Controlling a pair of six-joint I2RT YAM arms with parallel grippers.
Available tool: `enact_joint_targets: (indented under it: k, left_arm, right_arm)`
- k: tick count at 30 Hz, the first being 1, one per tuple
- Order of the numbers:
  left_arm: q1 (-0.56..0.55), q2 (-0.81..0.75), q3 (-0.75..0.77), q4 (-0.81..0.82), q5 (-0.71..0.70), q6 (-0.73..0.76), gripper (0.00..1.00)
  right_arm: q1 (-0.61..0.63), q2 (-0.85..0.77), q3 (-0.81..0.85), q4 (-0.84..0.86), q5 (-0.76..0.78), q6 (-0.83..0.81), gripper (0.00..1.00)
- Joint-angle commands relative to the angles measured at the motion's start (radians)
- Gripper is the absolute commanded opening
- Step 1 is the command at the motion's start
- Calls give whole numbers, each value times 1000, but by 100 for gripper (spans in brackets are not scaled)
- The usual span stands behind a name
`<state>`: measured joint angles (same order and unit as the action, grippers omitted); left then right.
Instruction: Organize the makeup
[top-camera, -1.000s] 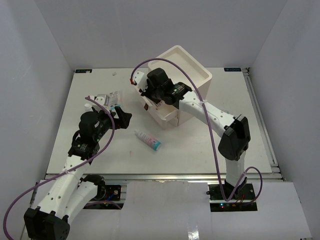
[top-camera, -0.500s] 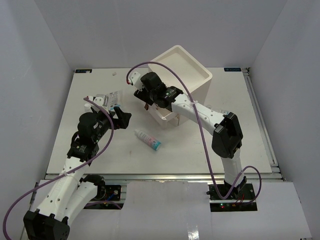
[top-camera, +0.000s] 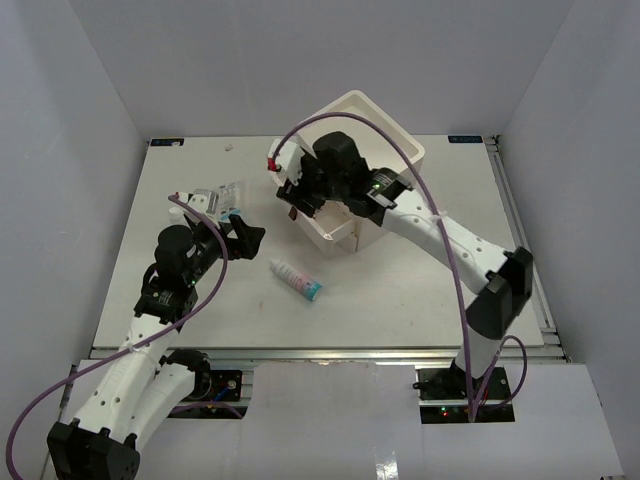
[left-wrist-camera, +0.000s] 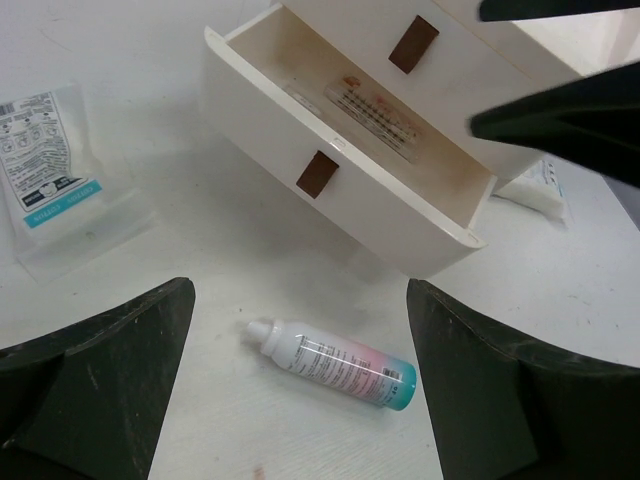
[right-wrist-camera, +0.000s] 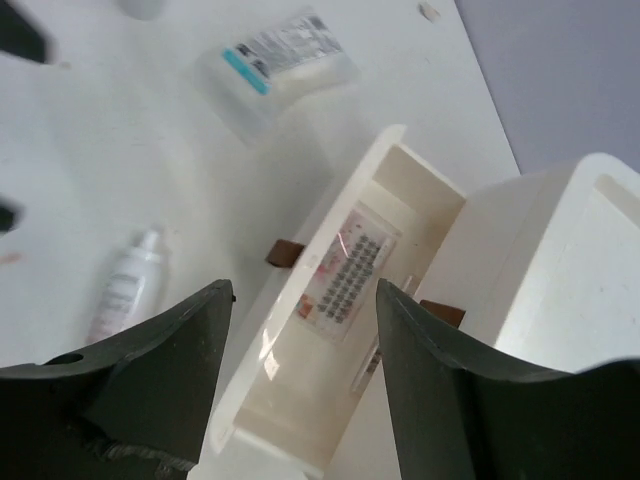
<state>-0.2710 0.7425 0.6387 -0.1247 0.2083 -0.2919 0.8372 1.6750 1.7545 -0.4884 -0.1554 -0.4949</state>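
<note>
A white tube with a teal end (top-camera: 296, 279) lies on the table, seen between my left gripper's open fingers (left-wrist-camera: 335, 362). That left gripper (top-camera: 245, 235) hovers left of the tube, holding nothing. A clear sachet with teal print (top-camera: 220, 197) lies further back left (left-wrist-camera: 45, 165). My right gripper (top-camera: 300, 197) hangs open and empty over the pulled-out drawer (right-wrist-camera: 300, 400). A flat sachet with pink print (right-wrist-camera: 345, 275) lies inside that drawer (left-wrist-camera: 375, 115). Another white sachet (left-wrist-camera: 535, 185) shows behind the drawer's right corner.
The cream drawer box (top-camera: 385, 150) stands at the back centre, with dark red knobs (left-wrist-camera: 317, 173) on its drawers. The lower drawer (top-camera: 335, 235) juts out towards the tube. A small white speck (top-camera: 228, 147) lies near the back edge.
The right gripper's jaws were shut and now stand open. That arm swung left, then back right over the drawer. The left arm has barely moved.
</note>
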Motion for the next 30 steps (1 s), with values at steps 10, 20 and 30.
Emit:
enact_joint_targets:
  k: [10,20,30]
  left_arm:
    - [4,170,-12,117,293,-112,71]
    - [4,446,96,73,240,-167,31]
    - [-4,631,191,184,116,-144,35]
  right_arm:
    - [-390,-412,-358,78,-463,61,63]
    - [-414,-220,-189,130,-335,236,66]
    - [-318,36,34,53,-175,232,76]
